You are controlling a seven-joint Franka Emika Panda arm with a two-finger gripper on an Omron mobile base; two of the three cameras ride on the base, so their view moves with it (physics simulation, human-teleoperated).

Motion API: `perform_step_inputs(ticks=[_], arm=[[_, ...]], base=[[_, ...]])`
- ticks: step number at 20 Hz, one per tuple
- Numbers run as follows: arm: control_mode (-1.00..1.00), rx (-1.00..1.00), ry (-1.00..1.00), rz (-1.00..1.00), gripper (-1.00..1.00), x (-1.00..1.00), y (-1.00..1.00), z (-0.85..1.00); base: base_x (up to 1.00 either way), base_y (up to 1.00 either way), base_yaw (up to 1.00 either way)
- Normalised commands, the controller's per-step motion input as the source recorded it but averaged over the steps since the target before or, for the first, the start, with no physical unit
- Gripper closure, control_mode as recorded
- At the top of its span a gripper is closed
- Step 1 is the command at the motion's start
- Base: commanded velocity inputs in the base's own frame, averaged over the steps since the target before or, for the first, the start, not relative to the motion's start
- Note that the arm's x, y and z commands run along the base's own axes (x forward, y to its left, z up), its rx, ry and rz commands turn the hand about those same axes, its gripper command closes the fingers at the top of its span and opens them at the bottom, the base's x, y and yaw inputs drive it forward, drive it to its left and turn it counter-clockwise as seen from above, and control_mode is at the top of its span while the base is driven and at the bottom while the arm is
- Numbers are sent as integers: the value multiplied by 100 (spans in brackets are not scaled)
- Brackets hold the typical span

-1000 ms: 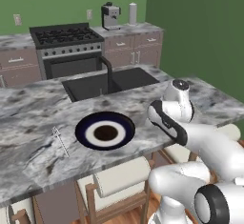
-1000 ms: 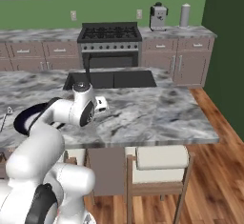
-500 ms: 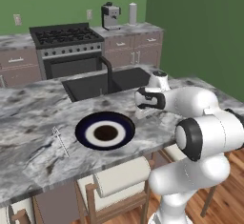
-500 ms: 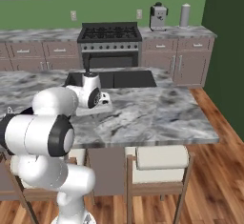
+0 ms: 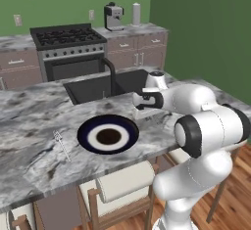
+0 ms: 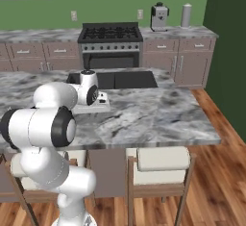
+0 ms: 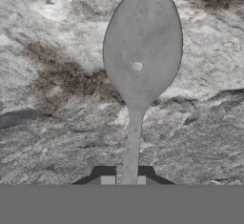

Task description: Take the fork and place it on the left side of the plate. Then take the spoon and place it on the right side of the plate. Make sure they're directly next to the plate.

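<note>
Fork (image 5: 62, 145) lies on the grey marble bench (image 5: 29, 160) at the left, a little apart from the plate (image 5: 108, 135), its pronged head pointing toward the far side. To the right of the fork, the plate sits flat near the front edge of the bench, with the dark sink (image 5: 105, 85) and its black faucet (image 5: 112, 73) behind it. Further right, just beside the plate's right rim, the pincer (image 5: 137, 114) is low over the bench, below the white wrist of the arm. In the hand view the spoon (image 7: 141, 61) stretches away from the camera, its oval bowl at the far end and its thin handle running back between the 2 dark fingertips (image 7: 107, 179). The pincer (image 7: 124, 180) is almost fully closed and is clenched on the end of this handle. Whether the spoon's bowl rests on the marble or floats just above it I cannot tell.
</note>
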Motion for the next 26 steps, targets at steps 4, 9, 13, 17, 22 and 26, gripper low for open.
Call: perform_step_inputs(ticks=[4,9,13,17,22,26], arm=[[-100,0,0,-8,100,11,8,-48],[-100,0,-2,-4,100,1,2,-57],[-100,0,-3,0,100,-4,13,-61],[-100,0,-7,0,100,-25,16,-57],[-100,0,-10,0,100,-40,17,-49],[-100,0,-9,0,100,-43,7,-41]], base=[[0,0,0],[0,0,0],[0,0,0],[0,0,0],[0,0,0],[0,0,0]])
